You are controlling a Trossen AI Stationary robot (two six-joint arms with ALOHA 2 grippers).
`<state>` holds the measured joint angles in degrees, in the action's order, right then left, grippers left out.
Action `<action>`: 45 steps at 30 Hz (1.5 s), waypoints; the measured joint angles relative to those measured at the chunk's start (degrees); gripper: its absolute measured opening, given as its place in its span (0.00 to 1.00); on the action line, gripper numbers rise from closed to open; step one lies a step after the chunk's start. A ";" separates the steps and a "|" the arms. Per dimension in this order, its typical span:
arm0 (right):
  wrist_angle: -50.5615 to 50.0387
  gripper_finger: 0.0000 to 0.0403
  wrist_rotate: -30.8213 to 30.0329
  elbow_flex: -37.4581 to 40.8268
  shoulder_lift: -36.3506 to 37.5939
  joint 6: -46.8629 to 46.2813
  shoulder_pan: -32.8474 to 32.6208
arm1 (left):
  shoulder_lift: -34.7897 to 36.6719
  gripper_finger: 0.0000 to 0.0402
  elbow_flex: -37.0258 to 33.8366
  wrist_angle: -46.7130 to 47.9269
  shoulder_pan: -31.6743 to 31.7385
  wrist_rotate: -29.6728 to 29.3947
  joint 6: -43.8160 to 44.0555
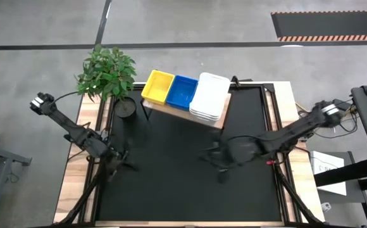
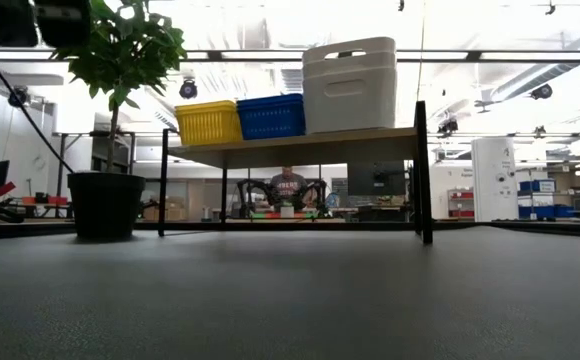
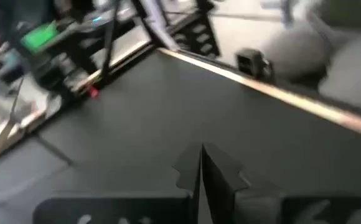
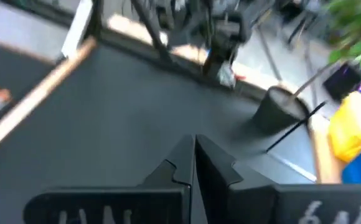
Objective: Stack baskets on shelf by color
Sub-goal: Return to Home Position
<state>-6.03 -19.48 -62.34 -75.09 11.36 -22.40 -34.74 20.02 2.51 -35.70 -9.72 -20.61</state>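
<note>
Yellow baskets (image 1: 157, 87), blue baskets (image 1: 182, 91) and white baskets (image 1: 209, 95) stand in separate stacks side by side on the shelf (image 2: 290, 148), so sorting looks finished. The left hand (image 3: 200, 149) and right hand (image 4: 195, 140), both pressed together and empty, hang over the tabletop (image 1: 171, 183).

Yellow baskets (image 2: 208, 122), blue baskets (image 2: 271, 116), white baskets (image 2: 349, 86) stacked side by side on shelf (image 2: 290, 147) (white stack tallest).

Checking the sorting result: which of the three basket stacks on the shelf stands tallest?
The white stack, at the shelf's end farthest from the plant; it rises well above the yellow stack and the blue stack.
</note>
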 joint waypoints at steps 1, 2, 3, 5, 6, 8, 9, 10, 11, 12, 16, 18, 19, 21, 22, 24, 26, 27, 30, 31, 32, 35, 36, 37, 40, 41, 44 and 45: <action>2.95 0.02 -0.62 3.80 2.57 0.21 -0.81 | 1.05 0.00 -0.62 0.04 0.00 -0.99 2.66; 5.78 0.02 -1.13 7.66 4.85 0.48 -1.37 | 2.22 0.00 -1.52 0.26 0.00 -1.54 4.16; 9.10 0.02 -1.24 11.60 6.99 0.87 -1.69 | 3.51 0.00 -2.49 0.14 0.02 -1.65 4.81; 15.30 0.02 -1.07 19.19 10.82 1.95 -1.85 | 6.15 0.00 -4.69 -2.33 0.02 -1.93 4.92; 17.23 0.02 -0.71 22.74 12.69 2.67 -1.83 | 7.37 0.00 -5.69 -3.71 0.00 -2.61 4.84; 22.62 0.02 -0.07 28.76 17.12 4.01 -1.84 | 9.81 0.00 -7.72 -5.39 0.00 -4.05 4.86; 25.56 0.02 -0.03 31.27 19.41 4.62 -1.85 | 11.33 0.00 -8.81 -5.76 0.00 -4.89 4.84; 27.42 0.02 0.00 33.76 21.57 4.96 -1.86 | 13.05 0.00 -9.95 -6.54 0.00 -6.07 4.76; 28.47 0.02 -0.01 36.11 23.53 5.44 -1.86 | 14.82 0.00 -10.95 -7.32 0.00 -7.47 4.38; 29.25 0.02 -0.03 38.11 25.35 6.15 -1.85 | 16.53 0.00 -12.19 -8.83 0.00 -9.00 3.64; 30.45 0.02 -0.74 44.00 33.50 8.25 -1.18 | 23.47 0.00 -17.67 -16.87 0.07 -19.12 -3.03; 30.96 0.02 -2.29 46.10 37.66 9.83 0.50 | 26.92 0.00 -19.47 -19.24 0.09 -26.30 -5.96; 30.40 0.02 -2.64 47.29 39.60 10.90 1.78 | 28.49 0.00 -19.41 -18.46 0.13 -28.59 -5.98; 29.62 0.02 -2.51 48.83 43.47 12.91 4.39 | 31.26 0.00 -19.46 -15.14 0.13 -30.33 -6.48; 28.28 0.02 -1.54 49.55 45.89 14.00 5.60 | 32.98 0.00 -19.47 -13.43 0.13 -30.76 -7.11; 25.95 0.02 -0.22 50.71 50.61 15.42 7.76 | 34.06 0.00 -19.42 -13.32 0.13 -32.23 -8.19; 23.25 0.02 0.42 51.45 55.71 16.59 9.61 | 33.05 0.00 -19.06 -12.11 0.13 -34.38 -8.76; 20.89 0.02 0.76 51.81 57.98 16.73 10.35 | 32.97 0.00 -18.57 -12.00 0.13 -35.16 -8.84; 14.52 0.02 2.06 52.03 64.91 16.76 12.23 | 33.46 0.00 -18.14 -12.57 0.13 -35.69 -8.81; 12.25 0.02 2.15 52.25 66.83 16.78 12.65 | 33.62 0.00 -18.33 -12.07 0.13 -35.71 -9.10; 10.33 0.02 2.49 52.46 68.90 16.77 12.97 | 33.52 0.00 -18.47 -11.89 0.15 -35.85 -10.12; 7.68 0.02 4.42 53.79 74.74 17.13 13.18 | 33.26 0.00 -18.95 -12.47 0.20 -38.49 -13.21; 8.12 0.02 5.33 54.75 74.99 17.65 13.22 | 33.30 0.00 -19.20 -12.44 0.20 -40.74 -14.73; 8.20 0.02 6.19 55.92 74.98 18.28 13.23 | 33.43 0.00 -19.28 -12.42 0.20 -42.82 -15.92; 13.61 0.02 7.82 58.26 73.80 20.15 13.21 | 33.02 0.00 -19.49 -12.47 0.20 -48.32 -16.17; 14.89 0.02 7.59 59.82 73.53 20.76 13.25 | 32.85 0.00 -19.50 -12.38 0.21 -48.61 -16.17; 14.59 0.02 5.50 61.60 73.11 18.84 13.20 | 31.72 0.00 -19.52 -12.48 0.20 -48.95 -16.16; 12.83 0.02 5.76 61.60 73.04 16.74 13.23 | 31.42 0.00 -19.52 -12.52 0.20 -48.97 -16.16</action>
<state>6.80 -13.72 -0.73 -2.05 28.10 -9.18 -3.32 0.49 -10.01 -35.51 -58.70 -36.76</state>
